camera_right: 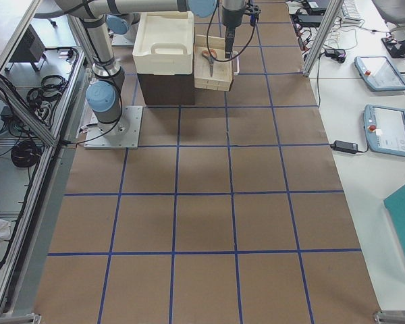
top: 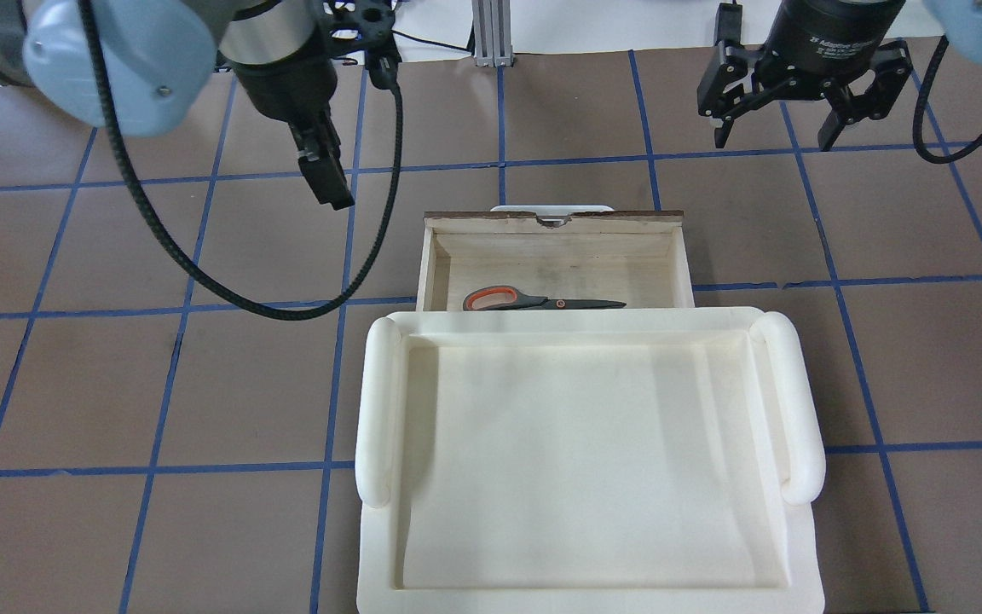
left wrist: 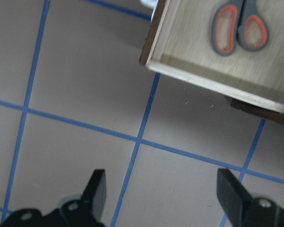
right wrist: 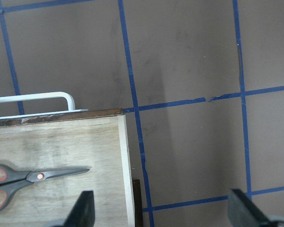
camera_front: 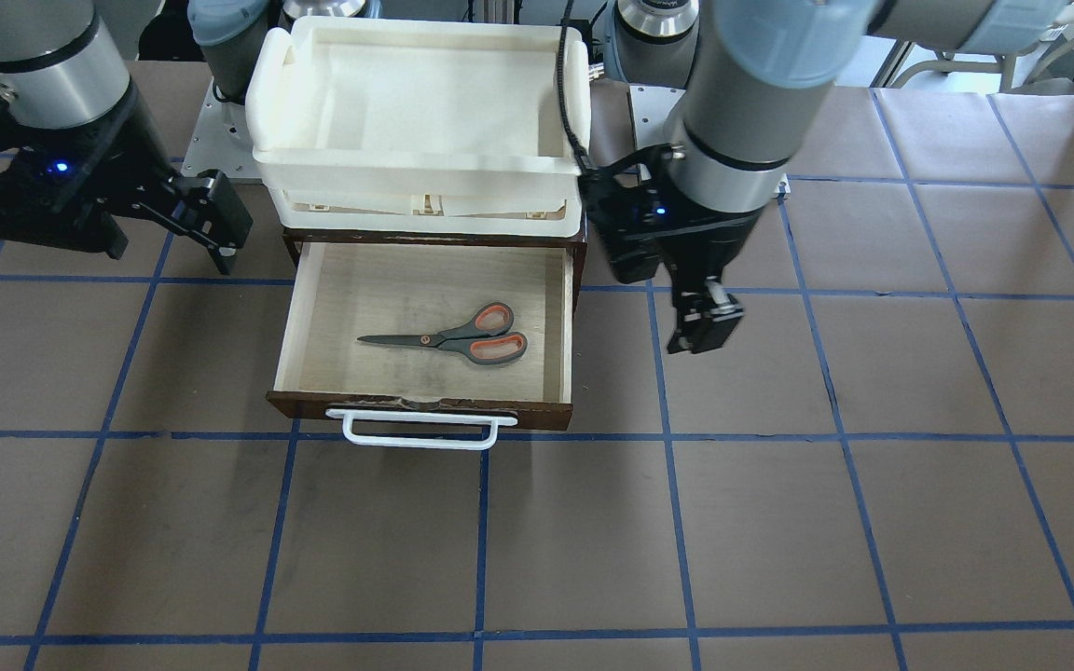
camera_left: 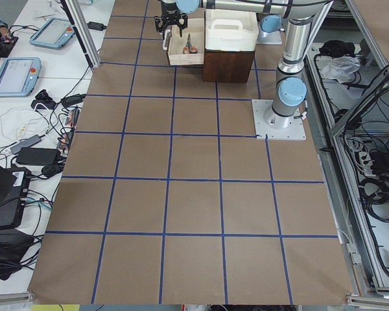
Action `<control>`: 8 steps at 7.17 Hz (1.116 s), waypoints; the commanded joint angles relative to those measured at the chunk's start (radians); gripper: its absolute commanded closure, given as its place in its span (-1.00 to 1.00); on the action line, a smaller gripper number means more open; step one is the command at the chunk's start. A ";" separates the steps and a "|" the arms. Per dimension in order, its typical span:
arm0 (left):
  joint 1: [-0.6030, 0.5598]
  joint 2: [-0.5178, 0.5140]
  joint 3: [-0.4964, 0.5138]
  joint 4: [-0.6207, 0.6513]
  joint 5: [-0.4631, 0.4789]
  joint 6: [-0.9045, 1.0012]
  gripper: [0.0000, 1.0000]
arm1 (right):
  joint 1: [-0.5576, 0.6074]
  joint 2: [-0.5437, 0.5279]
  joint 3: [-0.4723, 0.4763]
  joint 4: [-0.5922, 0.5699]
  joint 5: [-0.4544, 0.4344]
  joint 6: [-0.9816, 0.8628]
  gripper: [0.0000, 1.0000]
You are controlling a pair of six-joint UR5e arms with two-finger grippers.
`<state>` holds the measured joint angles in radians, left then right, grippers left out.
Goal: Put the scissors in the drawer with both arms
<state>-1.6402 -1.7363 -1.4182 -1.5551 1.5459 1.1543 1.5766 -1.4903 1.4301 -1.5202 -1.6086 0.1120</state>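
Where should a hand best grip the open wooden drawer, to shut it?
Grip the white bar handle on the front of the dark brown wooden drawer, at its middle. The bar stands off the front panel, so one finger fits behind it. Coming from above, fingers astride the bar, seems best.

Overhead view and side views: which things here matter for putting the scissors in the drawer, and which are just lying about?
In the job:
scissors, lying in the open drawer
left gripper and right gripper, both open and empty

Just lying about:
white foam tray above the drawer
control tablets on the side desk
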 commanded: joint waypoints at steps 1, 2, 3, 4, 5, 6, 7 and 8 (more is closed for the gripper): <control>0.163 0.082 -0.004 -0.072 -0.018 -0.033 -0.86 | 0.036 -0.001 0.001 0.000 0.006 -0.027 -1.00; 0.163 0.109 -0.005 -0.075 -0.010 -0.154 -0.88 | 0.034 0.001 0.003 0.002 0.013 -0.075 -1.00; 0.163 0.116 -0.027 -0.068 -0.018 -0.303 -0.93 | 0.033 -0.002 0.001 0.041 0.015 -0.092 -1.00; 0.155 0.110 -0.043 -0.021 -0.023 -0.464 -0.97 | 0.033 -0.004 0.001 0.070 0.015 -0.107 -1.00; 0.148 0.106 -0.069 -0.005 -0.020 -0.617 -1.00 | 0.031 -0.004 0.001 0.089 0.028 -0.141 -1.00; 0.135 0.121 -0.082 -0.006 -0.023 -0.739 -1.00 | 0.031 -0.005 0.001 0.088 0.038 -0.144 -1.00; 0.114 0.123 -0.084 -0.017 -0.017 -0.982 -1.00 | 0.031 -0.005 0.001 0.086 0.038 -0.144 -1.00; 0.090 0.130 -0.084 -0.014 -0.021 -1.194 -1.00 | 0.031 -0.005 0.001 0.086 0.035 -0.144 -1.00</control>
<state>-1.5250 -1.6135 -1.4989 -1.5690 1.5265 0.2046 1.6078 -1.4953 1.4312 -1.4347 -1.5732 -0.0305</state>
